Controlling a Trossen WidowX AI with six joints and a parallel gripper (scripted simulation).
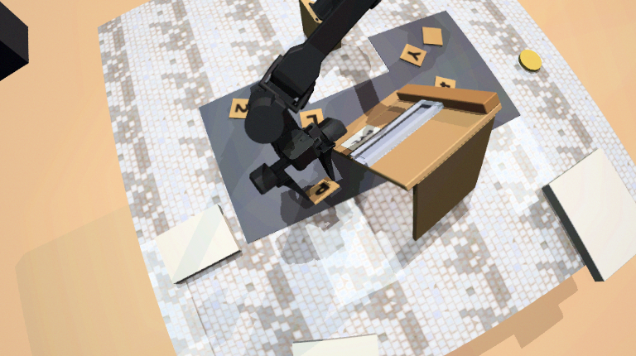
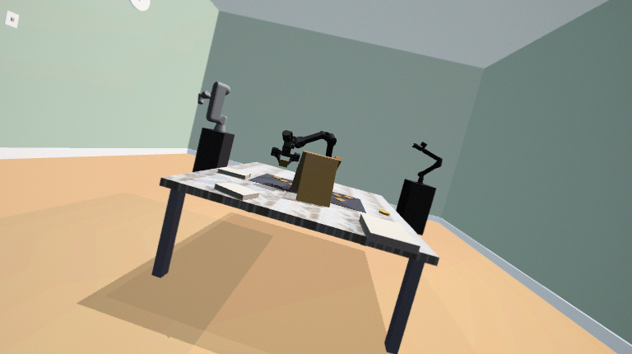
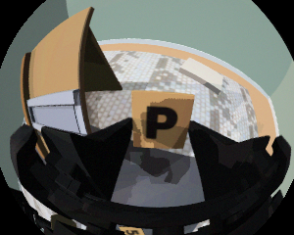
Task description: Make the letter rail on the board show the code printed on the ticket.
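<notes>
My gripper (image 1: 321, 190) (image 2: 285, 162) (image 3: 161, 123) is shut on the P tile (image 1: 325, 188) (image 3: 152, 139), held above the dark mat beside the sloped board (image 1: 398, 155) (image 3: 61, 59). The P reads upright in the wrist view. The pale rail (image 1: 396, 134) (image 3: 55, 116) runs along the board and shows no tile. The ticket (image 1: 354, 139) lies beside it, its small print partly shaded. The Y tile (image 1: 412, 55), a blank tile (image 1: 431, 36) and a partly hidden 4 tile (image 1: 444, 82) lie behind the board. The L tile (image 1: 309, 116) and 2 tile (image 1: 238, 108) lie left of it.
A tile apparently marked 5 (image 3: 131, 231) shows at the wrist view's bottom. A brown ledge (image 1: 447, 96) crosses the board's far end. Pale slabs (image 1: 199, 244) (image 1: 599, 211) (image 1: 334, 347) and a yellow disc (image 1: 530, 60) stand on the counter.
</notes>
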